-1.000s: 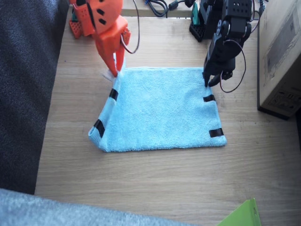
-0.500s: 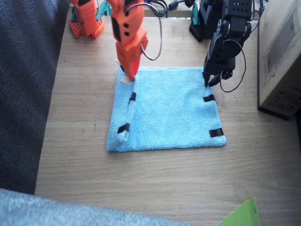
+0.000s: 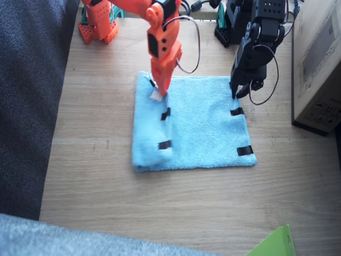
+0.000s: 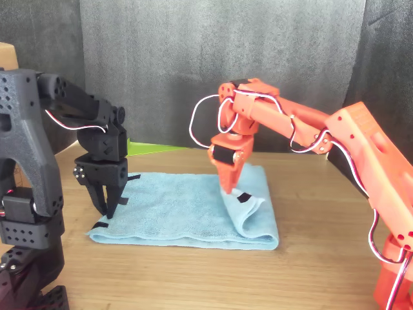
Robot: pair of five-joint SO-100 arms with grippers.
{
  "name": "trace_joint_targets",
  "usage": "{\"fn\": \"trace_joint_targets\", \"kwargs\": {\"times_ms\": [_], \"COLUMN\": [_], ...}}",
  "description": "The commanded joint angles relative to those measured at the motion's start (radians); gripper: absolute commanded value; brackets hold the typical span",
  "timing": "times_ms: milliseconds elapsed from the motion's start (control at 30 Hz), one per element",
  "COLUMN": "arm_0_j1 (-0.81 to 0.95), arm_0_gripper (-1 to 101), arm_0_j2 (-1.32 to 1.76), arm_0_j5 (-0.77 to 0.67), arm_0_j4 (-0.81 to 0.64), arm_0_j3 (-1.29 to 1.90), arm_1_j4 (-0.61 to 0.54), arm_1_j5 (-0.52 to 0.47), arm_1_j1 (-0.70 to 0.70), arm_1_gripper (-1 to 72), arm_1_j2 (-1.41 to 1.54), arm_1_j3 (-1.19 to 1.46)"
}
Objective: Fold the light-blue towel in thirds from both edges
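Note:
The light-blue towel (image 3: 205, 128) (image 4: 171, 210) lies on the wooden table. Its short edge on the right arm's side is lifted and folded over towards the middle, with two black tape strips (image 3: 165, 113) showing on the flap. My orange right gripper (image 3: 159, 95) (image 4: 229, 188) is shut on that edge near the white tag (image 3: 156, 96). The opposite short edge lies flat with two tape strips (image 3: 237, 111) in sight. My black left gripper (image 3: 234, 95) (image 4: 106, 210) points down at that edge's far corner, its fingers close together on the cloth.
A cardboard box (image 3: 319, 58) stands close beside the left arm. A lime-green sheet (image 3: 273, 244) pokes in at the near edge. Dull grey-blue fabric (image 3: 26, 106) runs along the table's side by the right arm. Cables (image 3: 178, 6) lie at the far edge.
The right gripper has carried the towel's short edge up and across towards the middle, so the flap now lies over the towel. The left arm has not moved.

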Motion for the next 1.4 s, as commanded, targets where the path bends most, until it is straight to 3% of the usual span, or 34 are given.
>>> {"fn": "trace_joint_targets", "kwargs": {"times_ms": [0, 33, 67, 233, 700, 1167, 1367], "arm_0_j1": [0.000, 0.000, 0.000, 0.000, -0.009, -0.052, -0.055], "arm_0_gripper": [0, 0, 0, 0, 0, 0, 0], "arm_0_j2": [0.044, 0.044, 0.044, 0.046, 0.046, 0.074, 0.127], "arm_0_j5": [-0.003, -0.003, -0.005, -0.008, -0.009, -0.015, 0.008], "arm_0_j4": [0.011, 0.011, 0.011, 0.011, 0.011, 0.055, 0.133], "arm_0_j3": [0.011, 0.011, 0.011, 0.012, 0.009, -0.055, -0.133], "arm_1_j4": [0.015, 0.015, 0.015, 0.015, 0.015, 0.012, -0.071], "arm_1_j5": [0.017, 0.006, 0.006, 0.032, 0.017, -0.043, -0.074], "arm_1_j1": [0.018, 0.021, 0.021, -0.025, -0.459, -0.739, -0.804], "arm_1_gripper": [36.9, 46.1, 47.2, 37.8, 37.7, 35.7, 35.9], "arm_1_j2": [0.061, 0.075, 0.089, 0.141, 0.408, 0.577, 0.678], "arm_1_j3": [-0.037, -0.034, -0.032, -0.037, 0.018, 0.229, 0.445]}}
